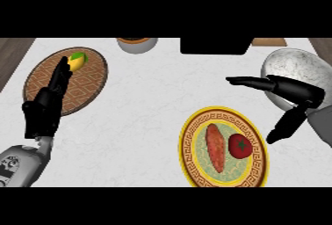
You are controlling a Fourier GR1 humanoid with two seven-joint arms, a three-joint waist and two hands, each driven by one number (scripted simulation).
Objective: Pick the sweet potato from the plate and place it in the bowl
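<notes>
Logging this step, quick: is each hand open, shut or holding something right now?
Left hand: open, fingers straight, holding nothing.
Right hand: open, thumb and fingers spread, holding nothing.

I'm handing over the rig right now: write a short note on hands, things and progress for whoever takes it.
Left robot hand: open, resting at the view's left, holding nothing.
Right robot hand: open, between the bowl and the plate, holding nothing.
Sweet potato: on the plate, beside a tomato.
Done: nothing yet.
Left: grasp the sweet potato, place it in the bowl.
</notes>
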